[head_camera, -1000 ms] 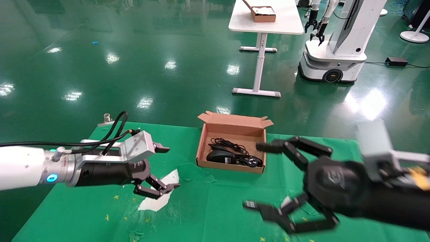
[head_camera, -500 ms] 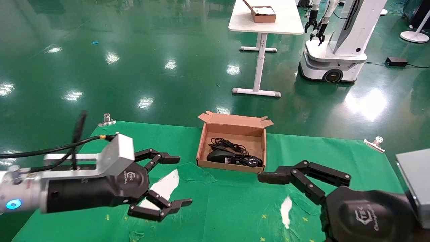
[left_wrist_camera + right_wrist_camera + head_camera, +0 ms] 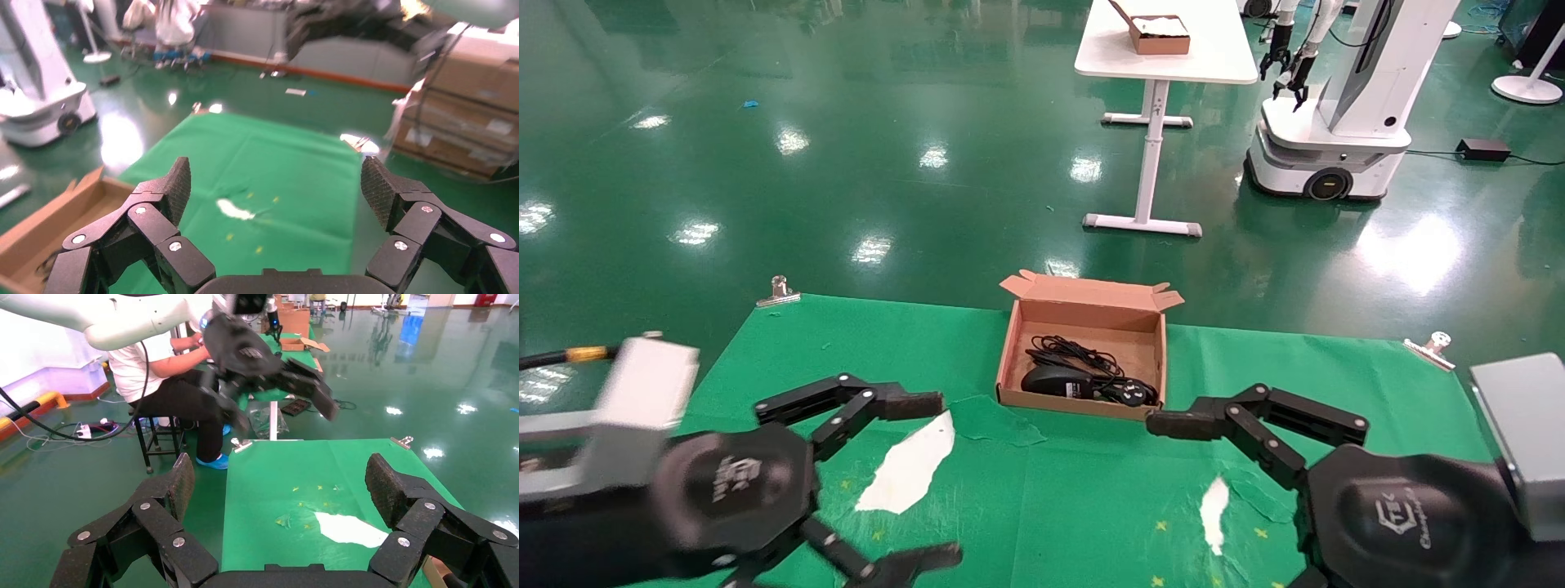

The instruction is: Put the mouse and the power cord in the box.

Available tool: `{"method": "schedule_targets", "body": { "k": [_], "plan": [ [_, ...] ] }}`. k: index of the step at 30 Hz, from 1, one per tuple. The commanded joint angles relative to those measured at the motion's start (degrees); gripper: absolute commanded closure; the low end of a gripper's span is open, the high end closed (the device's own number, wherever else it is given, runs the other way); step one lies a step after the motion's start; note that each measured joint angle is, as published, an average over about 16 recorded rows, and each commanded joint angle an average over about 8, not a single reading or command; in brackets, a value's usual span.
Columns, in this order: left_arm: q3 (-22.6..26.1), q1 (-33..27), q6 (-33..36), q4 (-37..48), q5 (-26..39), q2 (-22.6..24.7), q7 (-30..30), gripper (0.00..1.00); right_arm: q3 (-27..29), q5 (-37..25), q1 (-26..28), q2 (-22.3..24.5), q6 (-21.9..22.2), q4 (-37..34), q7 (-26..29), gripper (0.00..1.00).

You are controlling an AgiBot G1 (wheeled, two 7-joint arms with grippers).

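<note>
The box (image 3: 1011, 353) stands open at the middle of the green table, flaps on its back edge. The black mouse (image 3: 1056, 380) lies inside near the front wall. Beside it a tangle of black cable leads to the power cord (image 3: 1133, 394), whose pronged plug rests in the front right corner. My left gripper (image 3: 928, 482) hovers open and empty over the near left of the table, well short of the box. My right gripper (image 3: 1181, 498) is open and empty at the near right; only its upper finger (image 3: 1173, 425) shows. The wrist views confirm both the left gripper (image 3: 276, 187) and the right gripper (image 3: 278, 484) hold nothing.
Torn patches in the green cloth (image 3: 1075, 506) show white (image 3: 907, 469) (image 3: 1214, 502). Metal clips (image 3: 779, 290) (image 3: 1430, 345) hold the cloth at the far corners. Beyond stand a white table (image 3: 1164, 57) with another brown box (image 3: 1160, 34) and another robot (image 3: 1336, 122). A seated person (image 3: 171, 373) is past the table's left end.
The right gripper moved only a little at the near right. The left gripper pulled back and up toward the near left, turning as it went. Both stayed open.
</note>
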Motion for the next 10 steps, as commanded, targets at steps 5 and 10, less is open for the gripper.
{"method": "schedule_targets", "body": {
  "k": [5, 10],
  "plan": [
    [-5.5, 4.1, 3.5, -2.5, -4.6, -1.7, -0.1, 0.0, 0.0, 0.1, 0.0, 0.0, 0.0, 0.0, 0.0, 0.0],
    [-7.5, 5.6, 4.7, -3.3, -6.2, -2.3, -0.1, 0.0, 0.0, 0.1, -0.1, 0.1, -0.1, 0.1, 0.0, 0.0]
  ]
}}
